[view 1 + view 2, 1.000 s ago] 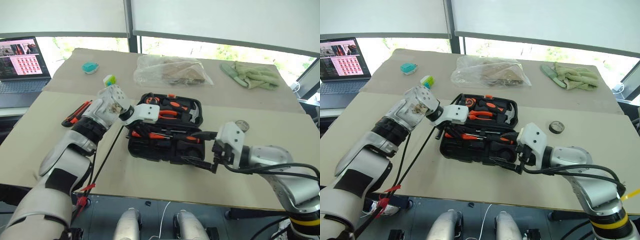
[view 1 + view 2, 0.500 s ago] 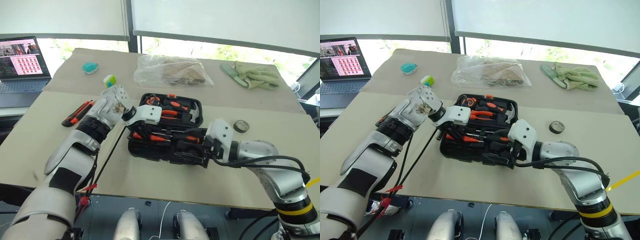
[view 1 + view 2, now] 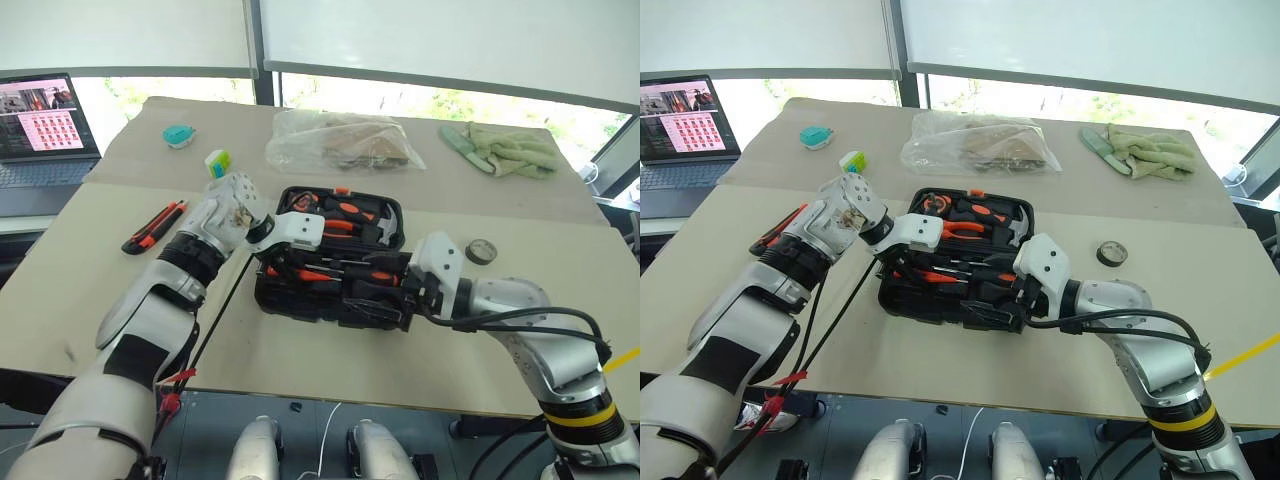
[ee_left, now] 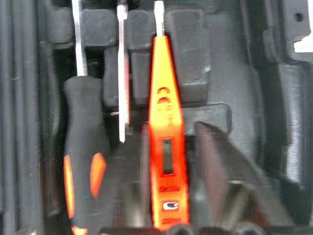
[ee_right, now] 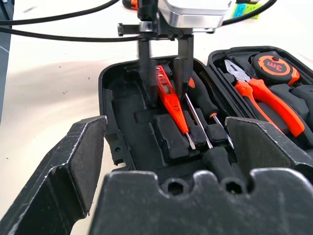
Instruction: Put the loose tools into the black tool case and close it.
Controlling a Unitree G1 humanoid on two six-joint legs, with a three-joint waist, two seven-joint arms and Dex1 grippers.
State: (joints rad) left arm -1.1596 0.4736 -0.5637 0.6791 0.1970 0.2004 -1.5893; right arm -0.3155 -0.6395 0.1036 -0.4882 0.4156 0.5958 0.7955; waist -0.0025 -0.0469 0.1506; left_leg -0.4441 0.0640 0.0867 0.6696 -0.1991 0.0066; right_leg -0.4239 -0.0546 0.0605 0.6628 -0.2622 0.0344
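Two of my black fingers, those of my left gripper (image 5: 165, 61), stand parted on either side of the slim all-orange screwdriver (image 4: 164, 142), which lies in its slot in the near half of the black tool case (image 3: 335, 262); whether the pads touch its sides I cannot tell. Just beside it a black-and-orange-handled screwdriver (image 4: 83, 161) sits in its own slot, with a bare steel shaft between them. My right gripper (image 3: 392, 297) hangs at the case's near right edge with its fingers spread wide, holding nothing. In the far half lie the orange-handled pliers (image 5: 266, 98) and a round tape measure (image 5: 272, 66). Out on the table (image 3: 300, 350), the orange-and-black utility knife (image 3: 152, 226) lies well to my left of the case, and the small dark grey tape roll (image 3: 481, 251) sits to its right. Farther back are a clear plastic bag (image 3: 340, 141), a teal gadget (image 3: 178, 134), a green-white gadget (image 3: 218, 162), pale green gloves (image 3: 505, 150) and a laptop (image 3: 45, 125).
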